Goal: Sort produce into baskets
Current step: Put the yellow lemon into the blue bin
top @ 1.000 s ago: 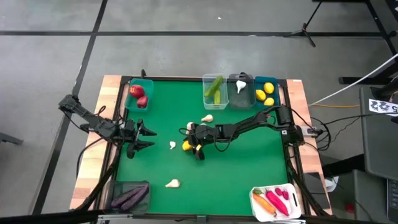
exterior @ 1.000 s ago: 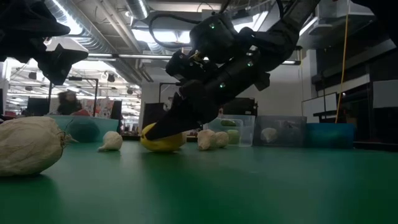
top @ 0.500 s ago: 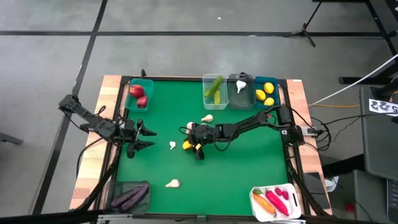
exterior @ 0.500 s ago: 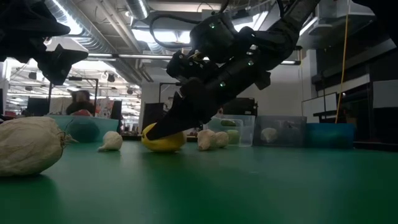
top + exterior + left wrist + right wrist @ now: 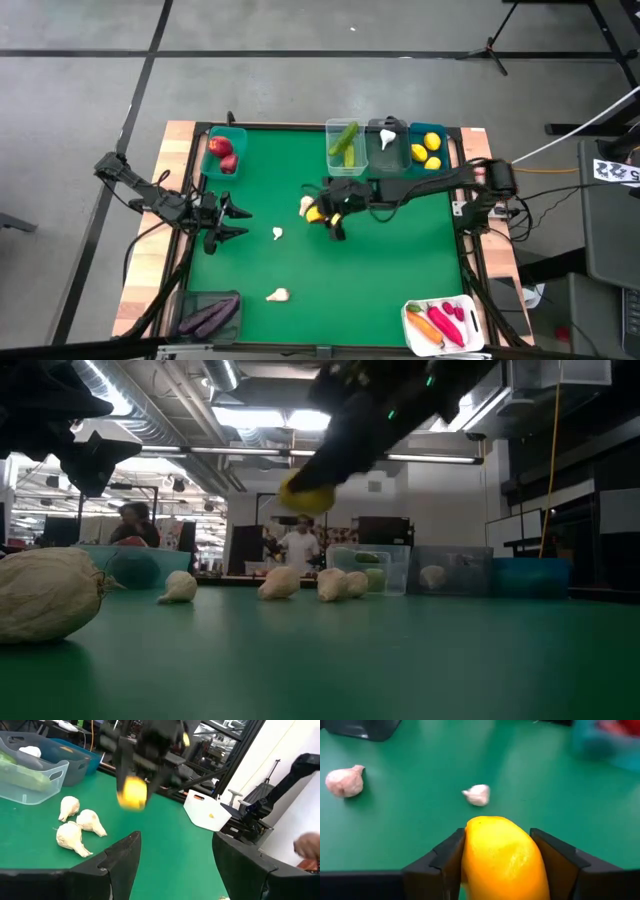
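Right gripper (image 5: 322, 213) clamped on a lemon (image 5: 314, 213), lifted above mid-table.
Nearest, a garlic bulb (image 5: 48, 596) lies on the green mat (image 5: 380, 270); beyond it, three bulbs (image 5: 76, 824) sit under the raised lemon; farthest, the baskets (image 5: 385, 147) line the back edge. Left gripper (image 5: 235, 221) waits with fingers apart.

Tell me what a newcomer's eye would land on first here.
The bright lemon clamped in the right gripper, lifted clear of the green table near its middle. Next, the white garlic bulbs scattered loose on the table, one looming large in the low view. The left gripper waits open near the table's left edge.
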Robot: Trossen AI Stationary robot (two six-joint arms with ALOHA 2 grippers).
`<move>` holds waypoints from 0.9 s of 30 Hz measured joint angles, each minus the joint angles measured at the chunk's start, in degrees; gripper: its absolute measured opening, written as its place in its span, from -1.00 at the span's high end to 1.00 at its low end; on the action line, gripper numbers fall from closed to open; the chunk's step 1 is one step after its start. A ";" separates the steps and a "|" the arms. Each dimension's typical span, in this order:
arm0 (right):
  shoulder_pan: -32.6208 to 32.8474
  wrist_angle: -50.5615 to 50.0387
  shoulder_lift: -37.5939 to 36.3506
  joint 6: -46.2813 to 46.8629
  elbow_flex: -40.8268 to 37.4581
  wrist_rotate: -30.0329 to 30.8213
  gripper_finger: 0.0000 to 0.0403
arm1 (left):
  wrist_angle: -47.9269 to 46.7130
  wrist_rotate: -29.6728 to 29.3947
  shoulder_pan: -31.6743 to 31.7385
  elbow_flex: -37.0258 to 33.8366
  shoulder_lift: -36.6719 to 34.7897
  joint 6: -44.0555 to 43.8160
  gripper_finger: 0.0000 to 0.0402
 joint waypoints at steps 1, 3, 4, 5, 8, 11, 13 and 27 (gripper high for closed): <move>-0.80 -2.20 -2.00 -0.77 0.02 0.62 0.00 | 0.00 -0.02 -0.02 0.00 0.00 0.00 -0.20; -2.83 -6.62 -5.59 -1.58 0.02 2.06 0.01 | 0.00 -0.13 -0.02 0.00 0.00 0.00 -0.20; -4.18 -8.99 -7.44 -1.65 -0.07 2.51 0.01 | 0.00 -0.13 0.00 0.00 0.00 -0.04 -0.20; -5.63 -11.27 -9.37 -1.63 -0.33 2.81 0.01 | 0.00 -0.13 -0.02 0.00 0.00 -0.04 -0.20; -10.09 -16.57 -15.35 -1.33 -1.89 4.55 -0.01 | 0.00 -0.13 -0.02 0.00 0.00 -0.11 -0.20; -14.92 -20.10 -20.99 0.07 -5.24 7.17 -0.02 | 0.00 -0.15 -0.02 0.00 0.00 -0.11 -0.20; -18.19 -20.69 -24.69 1.90 -8.06 10.13 -0.01 | 0.00 -0.15 -0.02 0.00 0.00 0.18 -0.20; -35.40 -17.89 -32.49 24.36 -26.73 33.53 -0.04 | 0.00 -0.39 -0.01 0.00 0.00 1.25 -0.20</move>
